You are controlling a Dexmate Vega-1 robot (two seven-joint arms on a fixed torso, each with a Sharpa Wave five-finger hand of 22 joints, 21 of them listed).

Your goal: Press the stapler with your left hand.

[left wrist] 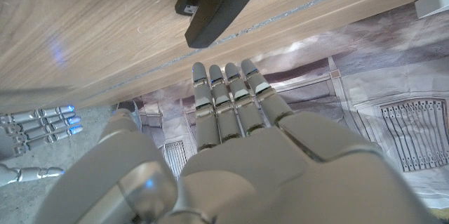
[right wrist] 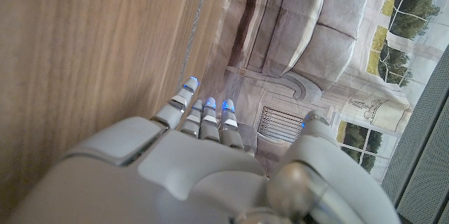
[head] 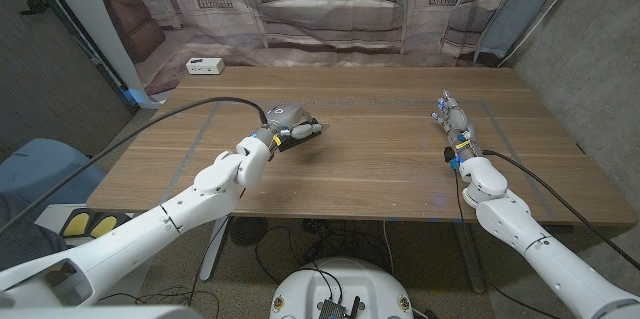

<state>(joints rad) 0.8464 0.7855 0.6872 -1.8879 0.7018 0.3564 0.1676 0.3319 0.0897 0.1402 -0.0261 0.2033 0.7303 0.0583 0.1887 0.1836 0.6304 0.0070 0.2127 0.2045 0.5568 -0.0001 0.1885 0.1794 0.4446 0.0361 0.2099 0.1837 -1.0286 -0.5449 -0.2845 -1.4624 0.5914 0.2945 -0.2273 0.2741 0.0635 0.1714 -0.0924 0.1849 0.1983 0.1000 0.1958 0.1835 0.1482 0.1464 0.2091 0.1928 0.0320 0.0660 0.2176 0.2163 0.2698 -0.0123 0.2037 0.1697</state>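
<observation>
Wooden worktop, broad, long edge running across the head view; a printed backdrop of a sofa and windows hangs behind its far edge. A small white box sits at the far left corner of the worktop.

Left arm reaches in from the near left corner to the left-centre of the worktop. Left hand is over the stapler there, and the head view hides most of the stapler beneath it. In the left wrist view the black stapler lies on the wood just beyond the fingertips; fingers are straight, side by side, clasping nothing. They do not touch the stapler.

Right hand is at the right side of the worktop, well apart from the stapler, fingers extended toward the far edge and holding nothing. Right wrist view shows its fingers straight, slightly apart, close to the wood.
</observation>
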